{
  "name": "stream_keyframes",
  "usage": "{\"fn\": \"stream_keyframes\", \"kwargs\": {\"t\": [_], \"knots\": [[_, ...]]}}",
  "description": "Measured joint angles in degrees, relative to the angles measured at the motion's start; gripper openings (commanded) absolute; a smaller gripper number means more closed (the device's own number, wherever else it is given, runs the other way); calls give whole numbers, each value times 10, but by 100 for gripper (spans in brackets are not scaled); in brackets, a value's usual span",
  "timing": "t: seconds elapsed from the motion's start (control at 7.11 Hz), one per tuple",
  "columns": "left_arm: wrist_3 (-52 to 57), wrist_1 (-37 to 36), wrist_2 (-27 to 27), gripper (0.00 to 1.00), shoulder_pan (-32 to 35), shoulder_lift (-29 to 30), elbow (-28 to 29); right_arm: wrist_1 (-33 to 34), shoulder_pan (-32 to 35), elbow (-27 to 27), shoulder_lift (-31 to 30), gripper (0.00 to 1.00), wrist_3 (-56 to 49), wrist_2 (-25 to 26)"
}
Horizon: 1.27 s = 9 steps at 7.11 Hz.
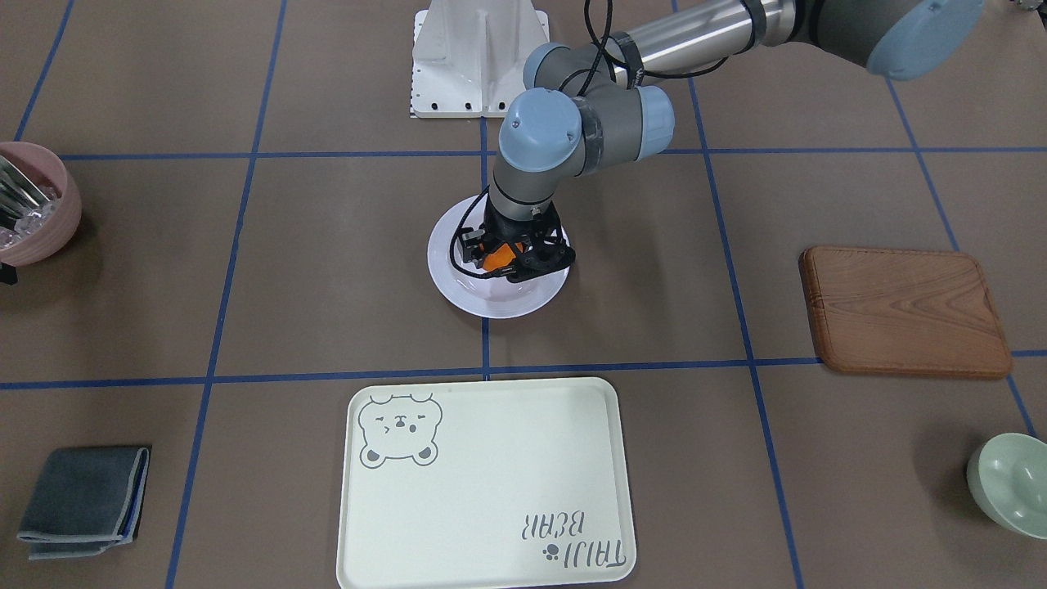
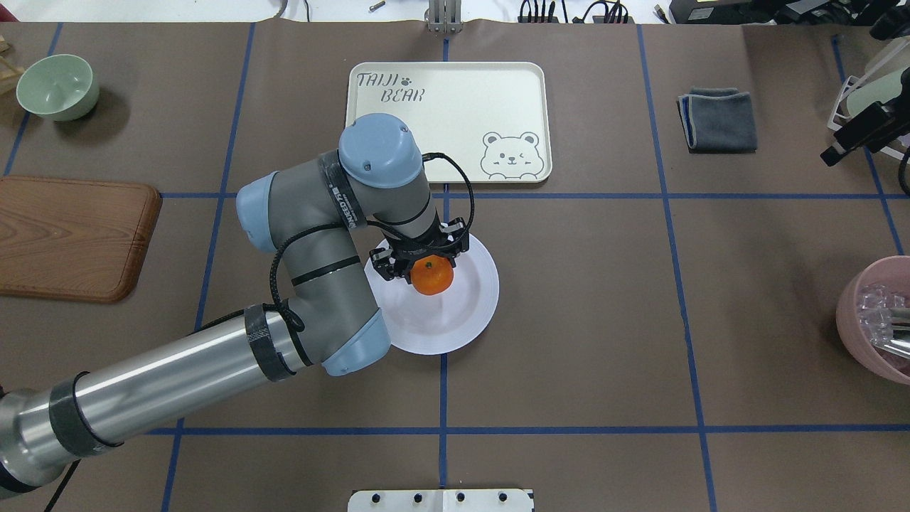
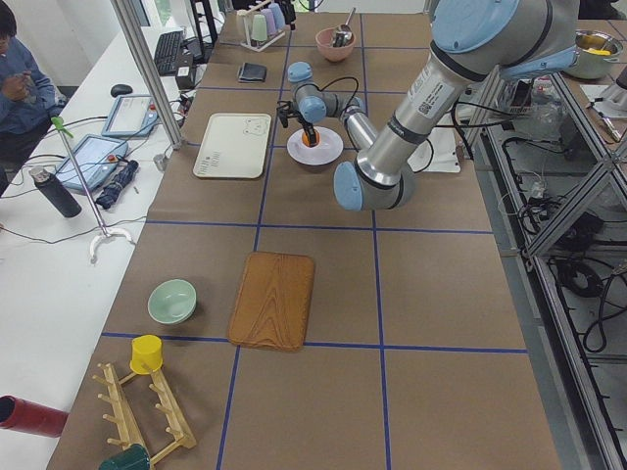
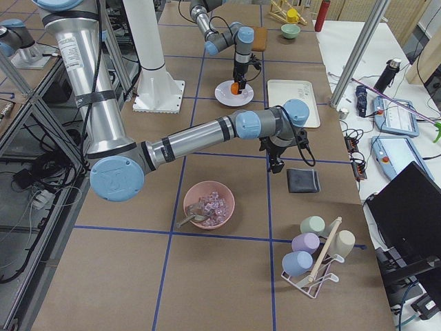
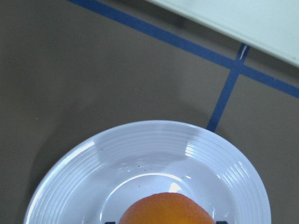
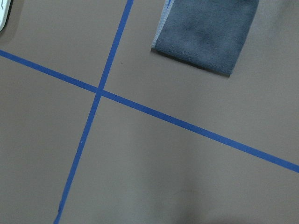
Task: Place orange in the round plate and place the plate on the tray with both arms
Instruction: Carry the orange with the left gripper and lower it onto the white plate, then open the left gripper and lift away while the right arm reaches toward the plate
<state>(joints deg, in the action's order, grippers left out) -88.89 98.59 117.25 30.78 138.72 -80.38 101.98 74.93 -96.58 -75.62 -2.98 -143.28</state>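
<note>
The orange (image 2: 434,279) sits between the fingers of my left gripper (image 2: 425,262), which is shut on it. Both are low over the middle of the white round plate (image 2: 469,313), which lies on the table at the centre. The left wrist view shows the top of the orange (image 5: 164,210) over the plate's flat middle. The cream tray (image 2: 448,107) with the bear drawing lies just beyond the plate, with nothing on it. My right gripper (image 4: 275,163) hangs above the table by a dark folded cloth (image 4: 303,181). It is wide open.
A brown wooden board (image 2: 67,238) and a pale green bowl (image 2: 57,87) are on the left. A pink bowl (image 2: 878,323) holding clear items stands at the right edge. The grey cloth (image 2: 718,119) lies right of the tray. A person sits at a side desk (image 3: 20,78).
</note>
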Motion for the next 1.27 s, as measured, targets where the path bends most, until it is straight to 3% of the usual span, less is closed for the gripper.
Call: {"fn": "stream_keyframes", "kwargs": {"t": [0.28,0.42,0.56,0.7,0.99,1.27], "knots": [[1,2,-7,0,-7,4,11,0,-11,-5,0,100,23,-7],[1,5,-13,48,-8,4,13,-1,-15,-6,0,100,26,-7],[0,7,-16,79,-9,4,15,-1,-18,-6,0,100,26,-8],[0,8,-19,98,-9,4,15,-1,-19,-6,0,100,26,-8],[0,8,-25,98,-9,4,14,-1,-24,-9,3,100,36,-8],[1,7,-26,98,-7,1,6,-32,-49,-20,9,100,116,-8]]}}
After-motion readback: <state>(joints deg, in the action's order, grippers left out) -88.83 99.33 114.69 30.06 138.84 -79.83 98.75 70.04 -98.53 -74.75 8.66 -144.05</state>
